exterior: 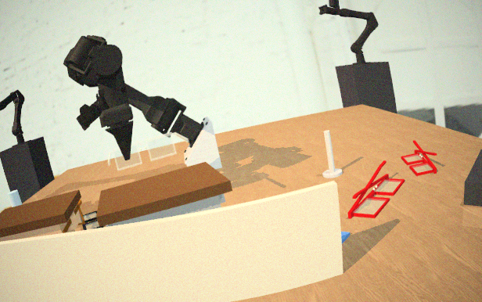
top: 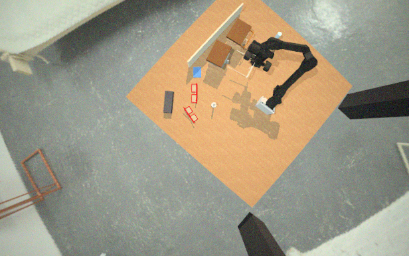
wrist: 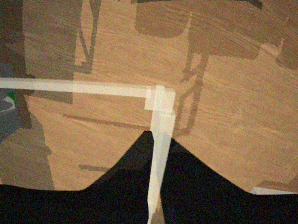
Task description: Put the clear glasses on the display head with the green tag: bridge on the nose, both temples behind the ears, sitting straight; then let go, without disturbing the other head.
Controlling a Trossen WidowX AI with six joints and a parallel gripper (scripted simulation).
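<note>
The gripper (exterior: 127,156) (wrist: 161,136) is shut on the clear glasses (top: 247,77) (exterior: 162,149) (wrist: 75,86) and holds them above the table, by the front frame. Their temples point towards the display heads in the top view. The blue-grey head (top: 219,54) (exterior: 168,211) has a brown top; in the wrist view its edge (wrist: 6,122) shows at the far left, with a green patch (wrist: 11,94), apart from the glasses. The other head (top: 239,31) (exterior: 43,209) has a brown top and orange parts at its side. Both faces are mostly hidden.
A cream wall (top: 216,34) (exterior: 168,250) stands behind the heads. A blue block (top: 197,72), two red glasses (top: 196,93) (exterior: 435,170), a white post (top: 214,105) (exterior: 330,156) and a dark box (top: 168,102) stand to one side. A pale cylinder (top: 279,34) (exterior: 15,198) is near the other head.
</note>
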